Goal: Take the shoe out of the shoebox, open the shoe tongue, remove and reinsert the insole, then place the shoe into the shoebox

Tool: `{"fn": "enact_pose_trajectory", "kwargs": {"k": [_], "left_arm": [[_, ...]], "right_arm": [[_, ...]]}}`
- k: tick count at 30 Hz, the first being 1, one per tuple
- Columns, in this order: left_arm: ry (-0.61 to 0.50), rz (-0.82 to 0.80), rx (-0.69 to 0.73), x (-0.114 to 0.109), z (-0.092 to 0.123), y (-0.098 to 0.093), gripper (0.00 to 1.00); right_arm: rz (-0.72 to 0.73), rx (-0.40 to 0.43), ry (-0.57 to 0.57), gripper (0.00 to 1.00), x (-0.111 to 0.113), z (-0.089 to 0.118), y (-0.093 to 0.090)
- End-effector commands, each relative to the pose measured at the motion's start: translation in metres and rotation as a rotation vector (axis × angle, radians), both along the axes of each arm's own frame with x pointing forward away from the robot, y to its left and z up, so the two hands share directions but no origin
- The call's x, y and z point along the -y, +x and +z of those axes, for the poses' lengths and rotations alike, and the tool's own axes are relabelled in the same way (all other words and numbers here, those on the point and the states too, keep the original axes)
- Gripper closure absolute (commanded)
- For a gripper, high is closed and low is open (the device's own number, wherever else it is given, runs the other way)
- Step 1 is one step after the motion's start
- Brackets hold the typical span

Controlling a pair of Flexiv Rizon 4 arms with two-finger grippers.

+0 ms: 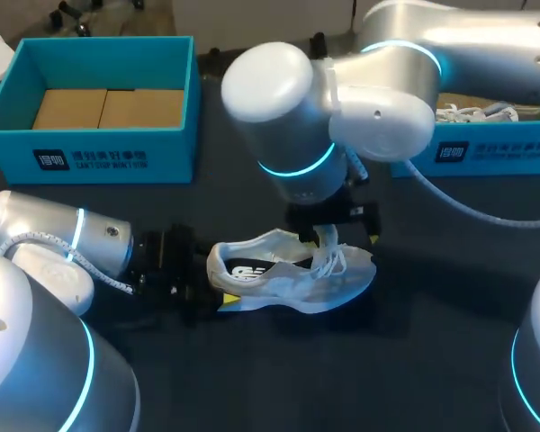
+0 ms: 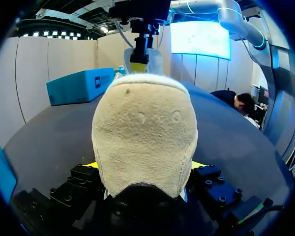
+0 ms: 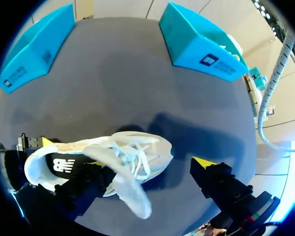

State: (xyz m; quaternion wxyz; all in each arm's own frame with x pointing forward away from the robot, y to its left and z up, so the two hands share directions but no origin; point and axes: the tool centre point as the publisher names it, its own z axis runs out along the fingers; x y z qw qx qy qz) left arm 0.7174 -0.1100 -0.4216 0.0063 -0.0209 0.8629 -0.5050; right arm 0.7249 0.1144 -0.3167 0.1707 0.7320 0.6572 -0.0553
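Left gripper [image 2: 143, 166] is clamping the shoe [image 1: 292, 279] by its heel, toe pointing straight ahead; right gripper [image 3: 152, 163], fingers spread, is straddling the tongue [image 3: 130, 189].

shoe [image 1: 292, 274] on table [image 1: 432, 360], near middle, heel to left, toe to right | left gripper [image 2: 145, 164] at its heel | right gripper [image 3: 151, 164] above its laces [image 1: 328, 256] | first box [image 1: 99, 153] behind at left, second box [image 1: 486, 148] behind at right, both well apart from shoe
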Motion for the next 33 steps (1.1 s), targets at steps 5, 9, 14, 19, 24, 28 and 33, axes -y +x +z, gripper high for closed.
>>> {"fn": "enact_pose_trajectory", "kwargs": {"k": [5, 9, 14, 19, 24, 28, 33], "left_arm": [[0.003, 0.000, 0.001, 0.001, -0.003, 0.003, 1.00], [0.003, 0.000, 0.001, 0.001, -0.003, 0.003, 1.00], [0.003, 0.000, 0.001, 0.001, -0.003, 0.003, 1.00], [0.003, 0.000, 0.001, 0.001, -0.003, 0.003, 1.00], [0.003, 0.000, 0.001, 0.001, -0.003, 0.003, 1.00], [0.003, 0.000, 0.001, 0.001, -0.003, 0.003, 1.00], [0.003, 0.000, 0.001, 0.001, -0.003, 0.003, 1.00]], "right_arm": [[-0.100, 0.127, -0.018, 0.00, -0.019, 0.027, -0.001], [-0.049, 0.152, -0.019, 0.00, -0.030, 0.041, 0.004], [0.046, 0.171, -0.015, 0.13, -0.046, 0.053, 0.009], [0.118, 0.190, -0.015, 0.58, -0.060, 0.067, 0.012], [0.215, 0.197, -0.004, 0.99, -0.074, 0.077, 0.016], [0.318, 0.195, 0.003, 1.00, -0.087, 0.082, 0.015], [0.513, 0.175, 0.039, 1.00, -0.103, 0.087, 0.009]]}}
